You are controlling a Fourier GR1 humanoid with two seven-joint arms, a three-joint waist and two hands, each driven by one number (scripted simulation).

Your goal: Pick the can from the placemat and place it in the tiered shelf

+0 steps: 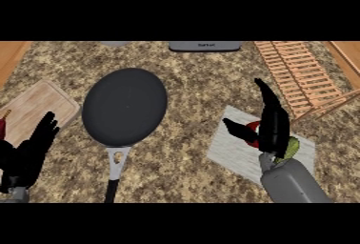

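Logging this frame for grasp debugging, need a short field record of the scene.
can: on placemat, mostly hidden by right hand
right hand: open, thumb and fingers either side of can
left hand: open, resting, lower left
shelf: upper right, beyond placemat
pan: centre
board: left

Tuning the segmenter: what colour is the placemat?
Pale grey placemat, faint streaky pattern; shows best in the head view.
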